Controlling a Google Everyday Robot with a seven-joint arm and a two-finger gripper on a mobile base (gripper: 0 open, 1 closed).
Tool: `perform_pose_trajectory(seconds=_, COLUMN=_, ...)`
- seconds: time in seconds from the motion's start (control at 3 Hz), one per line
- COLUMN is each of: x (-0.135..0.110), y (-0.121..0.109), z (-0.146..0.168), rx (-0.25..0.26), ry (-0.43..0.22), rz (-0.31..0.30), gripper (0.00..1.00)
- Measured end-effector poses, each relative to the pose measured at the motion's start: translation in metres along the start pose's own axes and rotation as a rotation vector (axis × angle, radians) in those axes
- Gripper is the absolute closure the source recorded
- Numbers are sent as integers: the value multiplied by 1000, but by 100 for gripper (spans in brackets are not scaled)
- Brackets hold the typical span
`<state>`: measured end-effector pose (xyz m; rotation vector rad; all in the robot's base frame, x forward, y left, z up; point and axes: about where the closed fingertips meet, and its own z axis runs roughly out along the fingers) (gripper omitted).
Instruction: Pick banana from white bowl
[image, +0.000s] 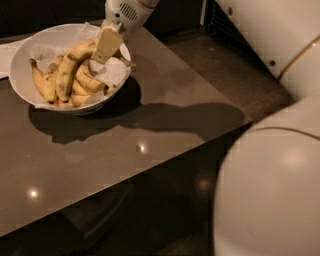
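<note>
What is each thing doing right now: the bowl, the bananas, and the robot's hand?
white bowl, upright on the table, holding bananas.
bananas, brown-spotted, piled inside the bowl.
crinkled paper, lining the bowl under the bananas.
gripper, down over the bowl, at the top banana's upper end.
table, glossy, bearing the bowl near its far edge.

Reaches in from the top with white wrist (127, 10), gripper (105, 47) angled down-left at upper left; fills right side with bulky arm (270, 195).
</note>
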<state>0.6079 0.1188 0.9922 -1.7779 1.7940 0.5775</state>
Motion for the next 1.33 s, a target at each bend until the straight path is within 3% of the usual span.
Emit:
perform_pose_trajectory(seconds=1.0, x=52, y=59, z=-48, rx=130, ry=-144, rz=132, gripper=100)
perform_pose_trajectory(seconds=1.33, x=57, y=61, z=-46, rx=128, ry=-142, rz=141, gripper=100)
